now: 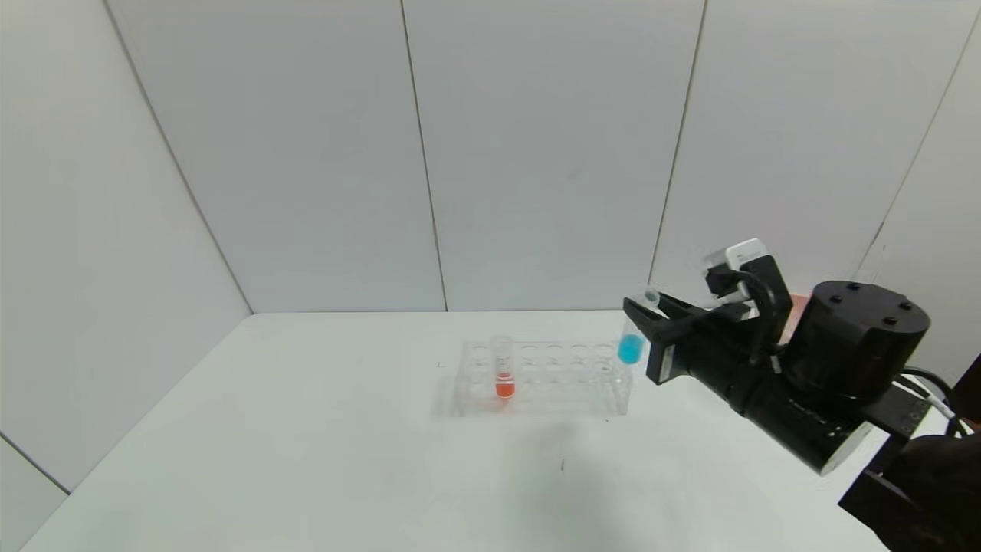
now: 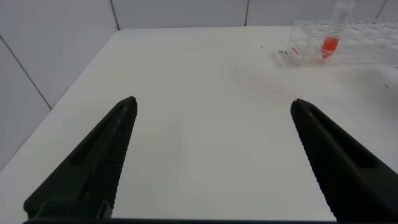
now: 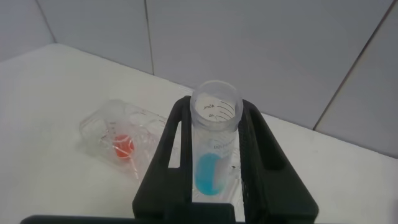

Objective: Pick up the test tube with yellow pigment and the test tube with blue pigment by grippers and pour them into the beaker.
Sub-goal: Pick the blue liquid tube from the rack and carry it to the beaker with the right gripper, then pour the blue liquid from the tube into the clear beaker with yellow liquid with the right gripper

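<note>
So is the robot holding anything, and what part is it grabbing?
Yes. The right gripper is shut on the test tube with blue pigment, pinching its upper half, above the blue liquid. The left gripper is open and holds nothing.

Left gripper (image 2: 211, 155) fingers (image 2: 93, 168) spread above white table (image 2: 199, 81), rack (image 2: 348, 46) with orange-red tube (image 2: 333, 37) beyond

Bright, even, diffuse light fills all views. Shadows on the white counter (image 1: 306, 429) are faint: a soft grey patch lies before the rack (image 1: 540, 377). Wall lines bow near the head view's edges. The left gripper (image 2: 211, 162) looks slightly soft up close.
</note>
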Robot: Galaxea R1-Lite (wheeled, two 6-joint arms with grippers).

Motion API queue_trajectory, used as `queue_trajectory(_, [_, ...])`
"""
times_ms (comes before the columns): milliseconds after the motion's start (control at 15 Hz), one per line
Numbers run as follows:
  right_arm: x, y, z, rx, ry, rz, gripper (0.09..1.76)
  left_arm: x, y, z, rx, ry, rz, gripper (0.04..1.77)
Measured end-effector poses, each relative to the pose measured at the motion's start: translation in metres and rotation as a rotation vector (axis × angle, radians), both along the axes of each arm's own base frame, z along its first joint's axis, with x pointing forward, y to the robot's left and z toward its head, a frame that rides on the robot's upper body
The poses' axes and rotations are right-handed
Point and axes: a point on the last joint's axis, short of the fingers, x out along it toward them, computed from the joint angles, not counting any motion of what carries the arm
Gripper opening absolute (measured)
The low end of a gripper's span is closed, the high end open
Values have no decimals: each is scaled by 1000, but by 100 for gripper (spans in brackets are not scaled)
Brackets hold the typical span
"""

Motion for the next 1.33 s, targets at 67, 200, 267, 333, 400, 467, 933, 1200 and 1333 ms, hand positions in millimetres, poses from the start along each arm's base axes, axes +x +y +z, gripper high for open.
queue_trajectory(67, [0, -16, 0, -8, 13, 27, 50, 0, 0, 0, 0, 0, 0, 176])
queue_trajectory(200, [1, -49, 0, -17, 52, 63, 50, 0, 0, 0, 0, 0, 0, 176])
queue_trajectory(267, [2, -68, 1, -12, 82, 91, 50, 0, 0, 0, 0, 0, 0, 176])
queue_trajectory(333, [2, -85, 3, -5, 109, 123, 50, 0, 0, 0, 0, 0, 0, 176])
queue_trajectory(400, [1, -104, 5, 4, 137, 162, 50, 0, 0, 0, 0, 0, 0, 176])
queue_trajectory(467, [0, -122, 7, 14, 162, 194, 50, 0, 0, 0, 0, 0, 0, 176])
queue_trajectory(933, [6, -213, 30, -78, 278, 202, 50, 0, 0, 0, 0, 0, 0, 176])
queue_trajectory(1200, [17, -232, 43, -174, 325, 204, 50, 0, 0, 0, 0, 0, 0, 176])
queue_trajectory(1333, [23, -236, 51, -224, 360, 228, 50, 0, 0, 0, 0, 0, 0, 176])
